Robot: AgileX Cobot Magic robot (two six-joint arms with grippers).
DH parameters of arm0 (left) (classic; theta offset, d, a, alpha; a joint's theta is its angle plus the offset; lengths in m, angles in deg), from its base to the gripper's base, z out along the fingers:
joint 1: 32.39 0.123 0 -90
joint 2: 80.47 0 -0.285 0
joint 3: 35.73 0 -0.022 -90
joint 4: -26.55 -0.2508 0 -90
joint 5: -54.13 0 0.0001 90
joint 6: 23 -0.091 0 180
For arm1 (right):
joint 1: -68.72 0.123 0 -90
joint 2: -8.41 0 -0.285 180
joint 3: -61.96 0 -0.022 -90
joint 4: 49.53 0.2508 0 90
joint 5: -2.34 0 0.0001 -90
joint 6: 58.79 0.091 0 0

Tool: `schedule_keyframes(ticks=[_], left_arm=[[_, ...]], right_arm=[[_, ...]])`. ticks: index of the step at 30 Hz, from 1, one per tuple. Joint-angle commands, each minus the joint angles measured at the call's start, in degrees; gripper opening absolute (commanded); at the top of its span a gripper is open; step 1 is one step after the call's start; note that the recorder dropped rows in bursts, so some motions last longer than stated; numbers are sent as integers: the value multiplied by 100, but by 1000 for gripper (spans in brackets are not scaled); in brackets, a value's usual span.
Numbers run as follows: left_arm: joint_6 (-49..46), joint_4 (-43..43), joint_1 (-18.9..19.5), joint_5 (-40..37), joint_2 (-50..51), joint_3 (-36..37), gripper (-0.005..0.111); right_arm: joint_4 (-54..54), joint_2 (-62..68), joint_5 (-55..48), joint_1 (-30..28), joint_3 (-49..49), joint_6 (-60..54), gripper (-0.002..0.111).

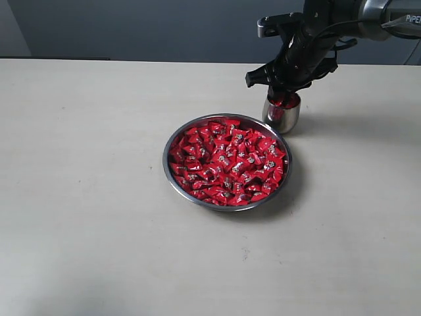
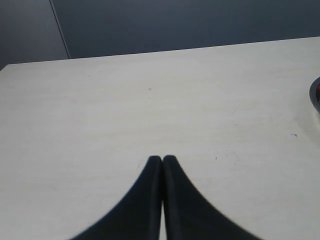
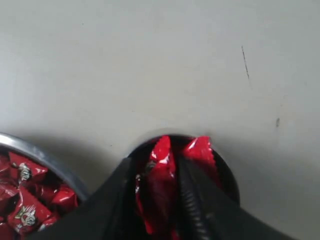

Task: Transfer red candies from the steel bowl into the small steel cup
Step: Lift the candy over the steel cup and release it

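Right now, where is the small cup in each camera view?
Exterior view: the cup stands beside the bowl, at its upper right rim, under the right gripper.
Left wrist view: not in it; only a sliver of bowl rim shows at the frame's edge.
Right wrist view: the cup shows around the gripper's tips, which are part open over a candy.
Shared landmark: the bowl's rim.

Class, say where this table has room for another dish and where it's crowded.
Free: the table left of the steel bowl and on its near side. Crowded: its far right rim, where the right claw is part open over a red candy inside the small steel cup.
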Motion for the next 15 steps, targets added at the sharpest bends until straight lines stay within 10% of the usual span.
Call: schedule_keyframes(ticks=[1,15], left_arm=[[11,-13,-1,48,-27,11,0],[11,-13,-1,48,-27,11,0]], right_arm=[[-60,-140,-36,-20,7,-46,30],[-179,-383,-150,-20,7,-46,30]])
